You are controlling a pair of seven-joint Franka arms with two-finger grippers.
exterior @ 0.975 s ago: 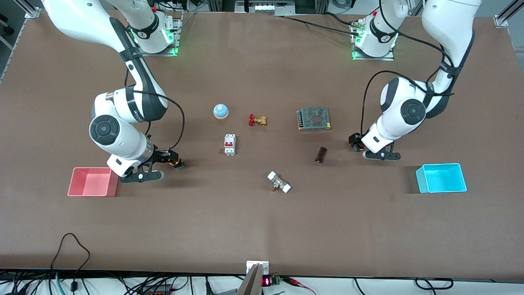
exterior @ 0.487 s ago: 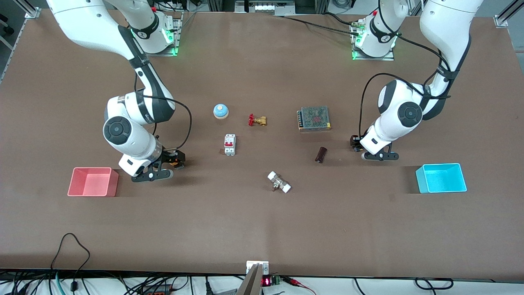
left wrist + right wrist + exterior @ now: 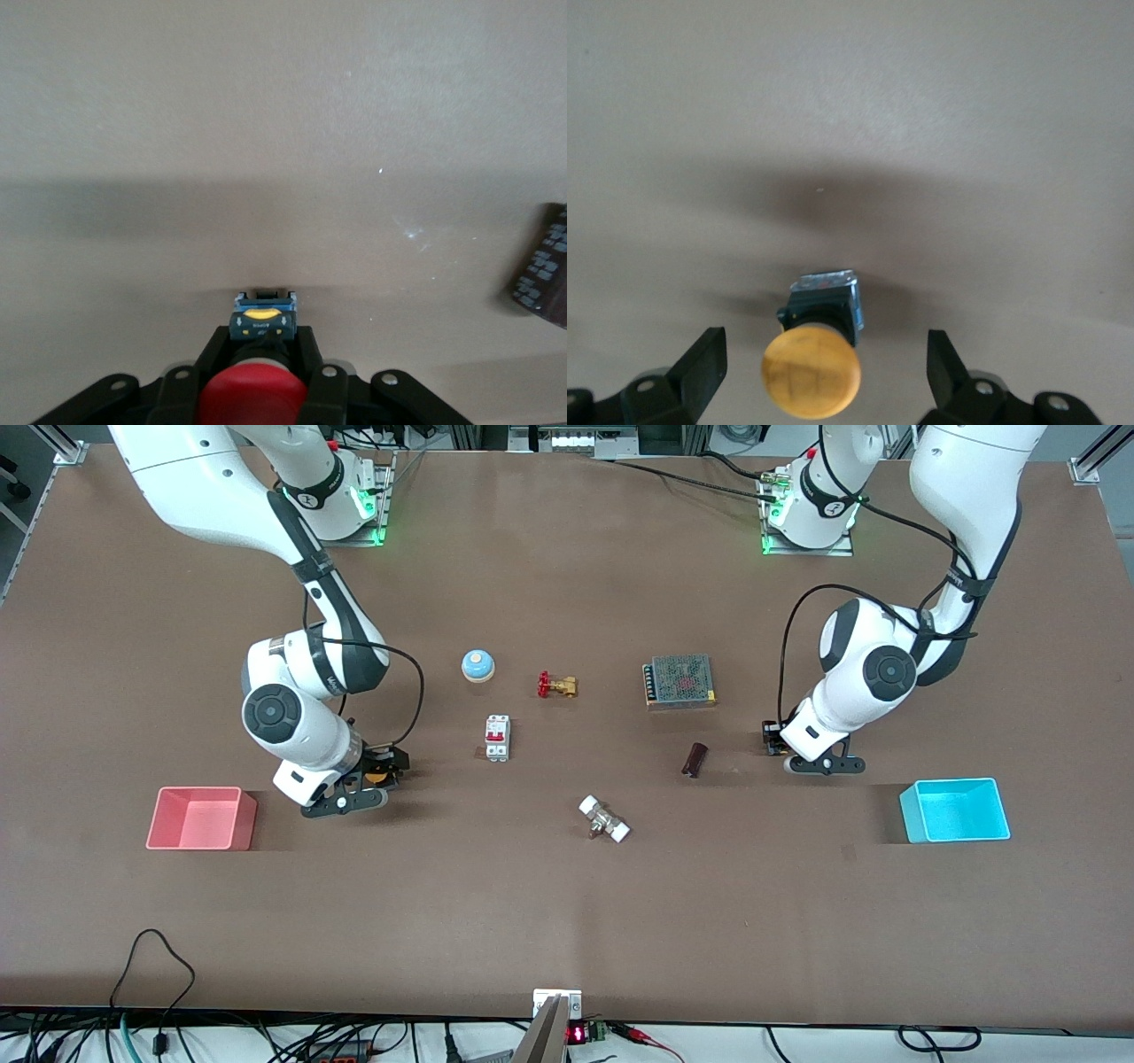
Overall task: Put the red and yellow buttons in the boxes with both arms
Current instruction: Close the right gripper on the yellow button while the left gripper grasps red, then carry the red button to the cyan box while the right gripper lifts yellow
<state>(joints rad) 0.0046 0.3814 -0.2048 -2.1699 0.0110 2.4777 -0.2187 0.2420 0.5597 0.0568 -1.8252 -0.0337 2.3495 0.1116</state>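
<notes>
The yellow button (image 3: 382,778) lies on the table, between the pink box (image 3: 202,817) and the table's middle. My right gripper (image 3: 383,771) is low at it and open. In the right wrist view the yellow button (image 3: 811,370) sits between the spread fingers (image 3: 700,364) without touching them. My left gripper (image 3: 776,742) is low over the table, toward the middle from the cyan box (image 3: 955,810). It is shut on the red button (image 3: 251,395), whose black body (image 3: 262,323) sticks out past the fingertips. Both boxes are empty.
A blue bell (image 3: 477,664), a brass valve (image 3: 556,685), a white breaker (image 3: 497,738), a grey power supply (image 3: 679,681), a dark brown part (image 3: 695,759) and a white-capped fitting (image 3: 604,819) lie in the middle. The dark part (image 3: 545,279) also shows in the left wrist view.
My right arm has moved from beside the pink box toward the table's middle, bringing its open fingers around the yellow button. My left gripper has shifted only slightly.
</notes>
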